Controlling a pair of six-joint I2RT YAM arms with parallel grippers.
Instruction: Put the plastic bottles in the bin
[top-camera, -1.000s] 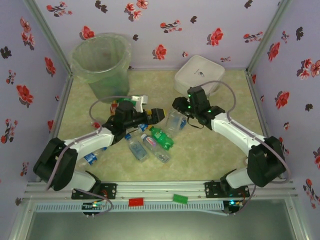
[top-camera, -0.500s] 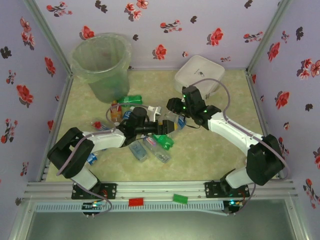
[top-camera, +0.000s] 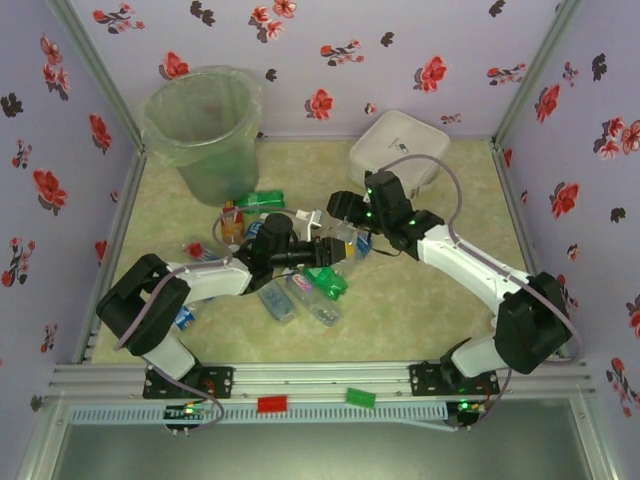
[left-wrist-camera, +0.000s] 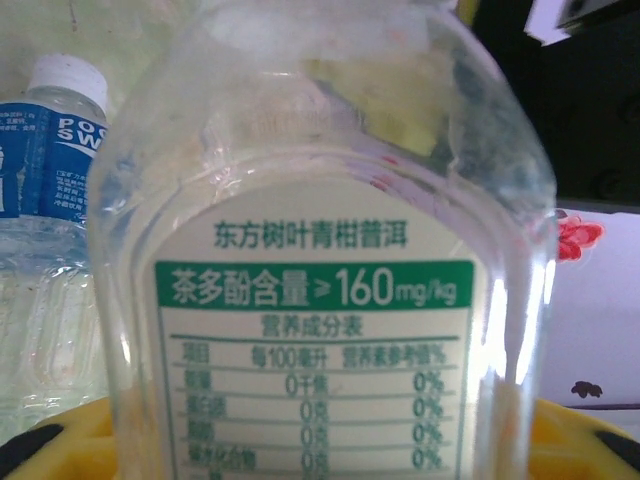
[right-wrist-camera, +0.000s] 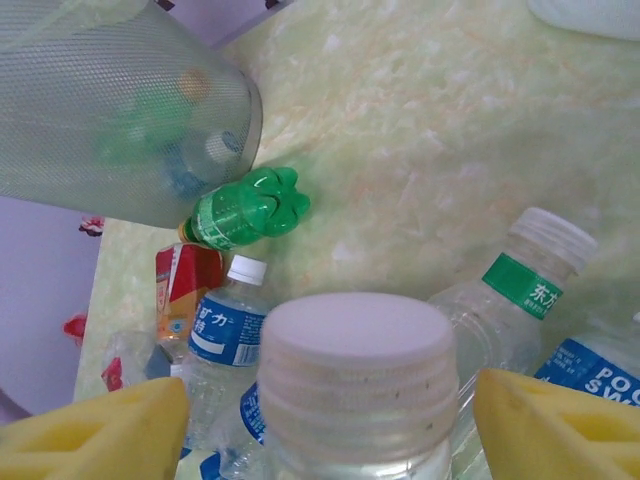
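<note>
Left wrist: clear bottle (left-wrist-camera: 310, 250) cropped top and bottom.

Overhead view: soft, even light from above, a pale tabletop (top-camera: 420, 300) with faint shadows beneath the arms. Detail is slightly grainy.

Left wrist view: a clear bottle (left-wrist-camera: 320, 300) sits very close to the lens. Its label print is sharp, its shoulder is hazy, and a white glare streak runs down its right side. The top right corner is dark.

Right wrist view: bright, washed-out tabletop at the upper right. The white cap (right-wrist-camera: 358, 350) and the yellow pads (right-wrist-camera: 100, 430) of the right tool (right-wrist-camera: 330, 425) are soft with closeness. The bin (right-wrist-camera: 110, 110) and a green bottle (right-wrist-camera: 245, 208) look crisper.
</note>
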